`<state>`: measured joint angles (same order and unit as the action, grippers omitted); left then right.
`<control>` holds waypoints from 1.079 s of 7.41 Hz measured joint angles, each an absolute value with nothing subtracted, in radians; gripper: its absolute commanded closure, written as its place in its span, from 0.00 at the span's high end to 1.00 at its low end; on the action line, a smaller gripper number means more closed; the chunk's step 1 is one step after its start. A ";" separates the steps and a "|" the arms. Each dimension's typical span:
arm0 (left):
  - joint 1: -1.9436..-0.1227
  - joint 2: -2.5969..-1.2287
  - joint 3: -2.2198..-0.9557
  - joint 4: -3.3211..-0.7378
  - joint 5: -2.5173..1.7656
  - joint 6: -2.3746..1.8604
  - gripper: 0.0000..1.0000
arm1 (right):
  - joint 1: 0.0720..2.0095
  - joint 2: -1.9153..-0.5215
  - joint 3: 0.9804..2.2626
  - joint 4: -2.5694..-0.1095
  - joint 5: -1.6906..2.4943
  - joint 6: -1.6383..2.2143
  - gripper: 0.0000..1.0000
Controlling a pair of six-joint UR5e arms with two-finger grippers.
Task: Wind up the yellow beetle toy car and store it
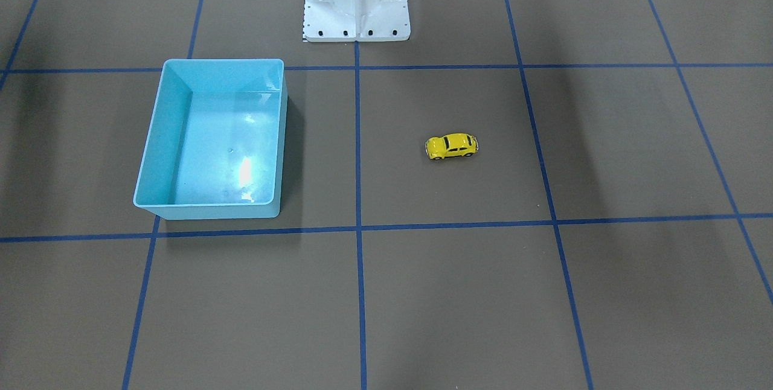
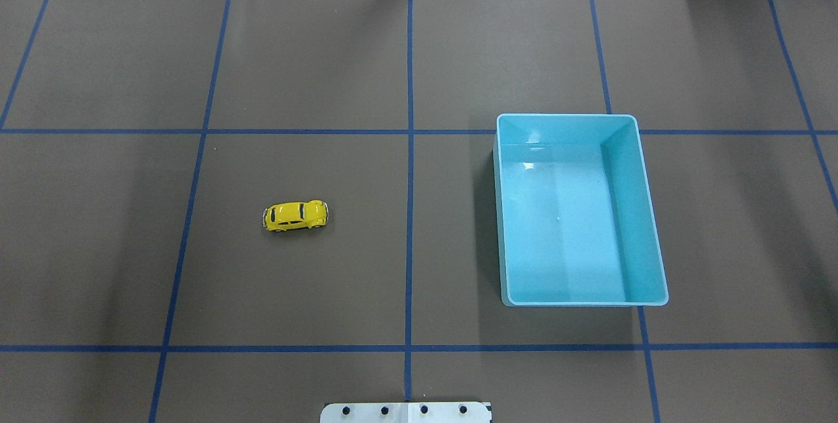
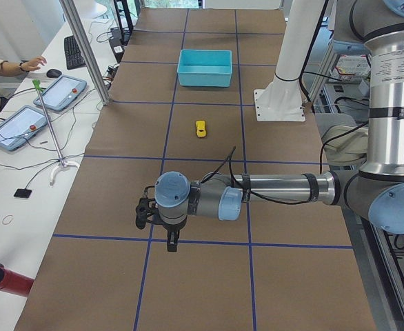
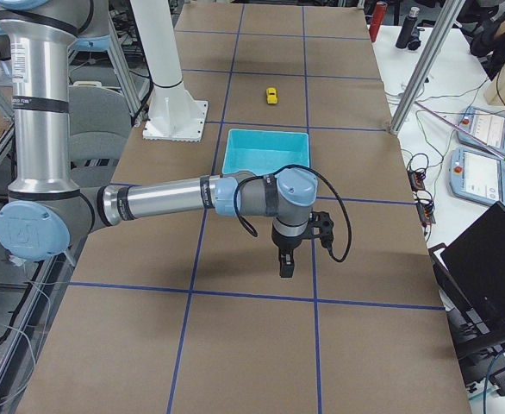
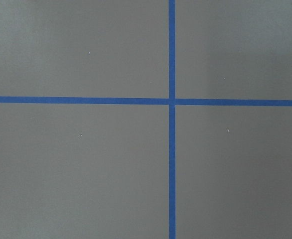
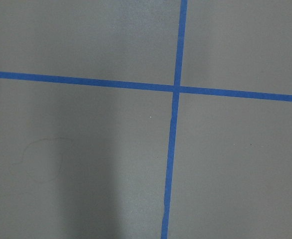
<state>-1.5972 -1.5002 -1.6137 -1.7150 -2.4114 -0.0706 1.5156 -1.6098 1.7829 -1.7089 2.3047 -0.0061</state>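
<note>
yellow beetle toy car (image 2: 296, 215): 1; light-blue bin (image 2: 632, 213): 1; arms (image 3: 278, 187) (image 4: 166, 198): 2

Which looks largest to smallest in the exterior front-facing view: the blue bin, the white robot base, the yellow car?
1. blue bin
2. white robot base, cut off at top
3. yellow car

The 2 arms stretch out level, wrists turned so the left gripper (image 3: 169, 243) and the right gripper (image 4: 285, 264) point straight down; jaw spacing cannot be told.
</note>
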 measured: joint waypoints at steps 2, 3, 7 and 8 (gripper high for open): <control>-1.597 -1.500 -1.614 -1.713 -2.409 -0.071 1.00 | 1.516 -1.609 1.779 -1.709 2.305 -0.007 1.00; -1.597 -1.500 -1.614 -1.711 -2.407 -0.075 1.00 | 1.516 -1.608 1.777 -1.708 2.306 -0.007 1.00; -1.592 -1.510 -1.617 -1.705 -2.406 -0.077 1.00 | 1.516 -1.609 1.763 -1.704 2.306 -0.008 1.00; -1.583 -1.513 -1.619 -1.703 -2.409 -0.075 1.00 | 1.516 -1.609 1.759 -1.703 2.306 -0.010 1.00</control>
